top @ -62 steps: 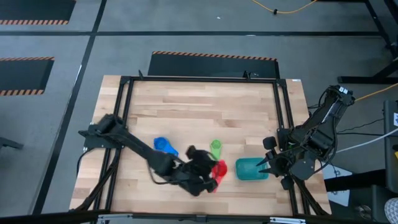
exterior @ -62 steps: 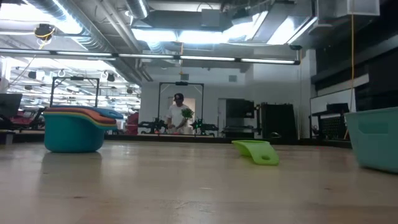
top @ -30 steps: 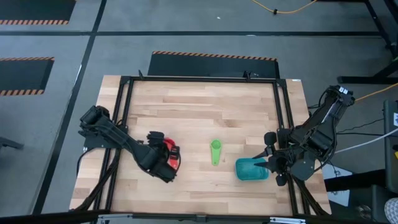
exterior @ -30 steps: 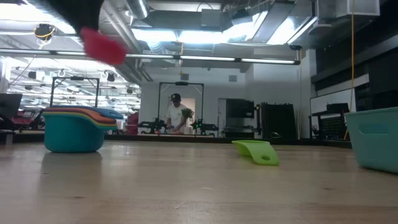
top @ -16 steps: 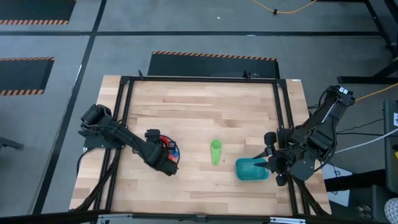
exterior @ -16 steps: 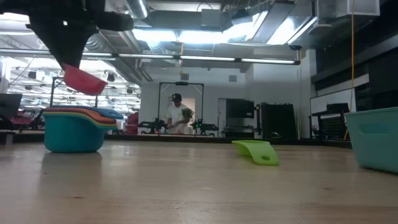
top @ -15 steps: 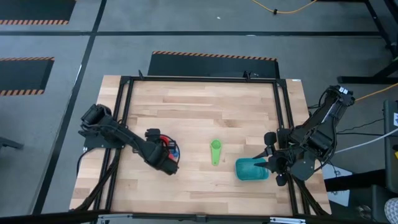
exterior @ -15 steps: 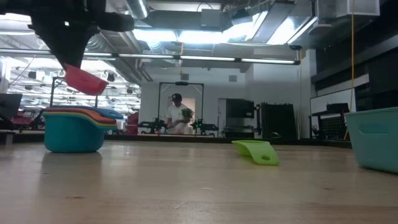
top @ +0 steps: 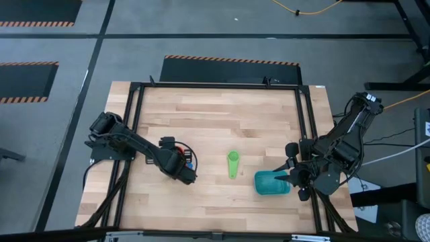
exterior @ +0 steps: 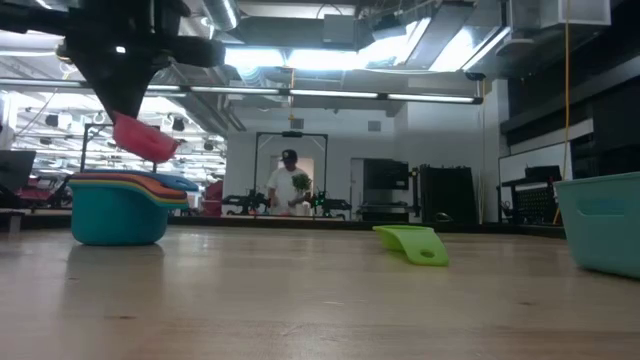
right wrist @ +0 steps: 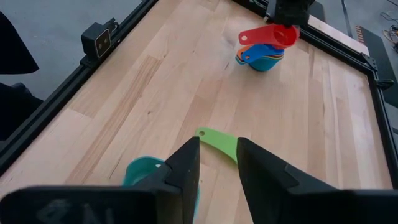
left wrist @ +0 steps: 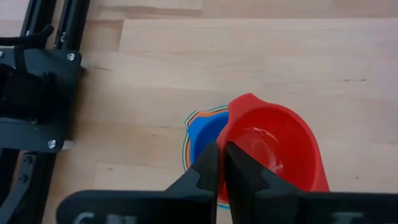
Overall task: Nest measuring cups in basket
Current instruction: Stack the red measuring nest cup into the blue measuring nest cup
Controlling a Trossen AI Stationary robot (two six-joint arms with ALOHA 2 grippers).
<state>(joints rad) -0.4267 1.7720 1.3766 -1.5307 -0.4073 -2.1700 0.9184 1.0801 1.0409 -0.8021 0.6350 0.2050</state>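
High view, left half of the worktop (top: pixel 215 128): left hand (top: pixel 183 167) out over the wood, closed tight on the red cup (top: pixel 190 163). Low view of the same: red cup (exterior: pixel 145 140) in the air, tilted, just above the stack of nested cups (exterior: pixel 118 210) and not touching it. Stack upright on the worktop, light blue outermost, then orange and yellow rims, dark blue innermost. Left wrist view, looking straight down: fingers (left wrist: pixel 208 163) pressed almost together at the red cup's (left wrist: pixel 273 146) rim, on the side nearest the camera; dark blue cup (left wrist: pixel 202 134) partly showing below, so not squarely over the stack but offset to one side.

Middle of the worktop: green cup (top: pixel 232 163) lying alone, well apart from the stack and near the basket (top: pixel 271 183). In the low view only its flat handle plain to see (exterior: pixel 412 243).

Right side: teal basket near the worktop's front right corner, with no cup seen in it. Right hand (top: pixel 292 178) high above the basket's right edge. Right wrist view: fingers (right wrist: pixel 186 165) parted, bare wood and the green handle (right wrist: pixel 217 142) showing through the gap, nothing seen between them; basket (right wrist: pixel 142 171) well below the fingers, not touched.

Far back in the room, low view: a person (exterior: pixel 290 185) standing.
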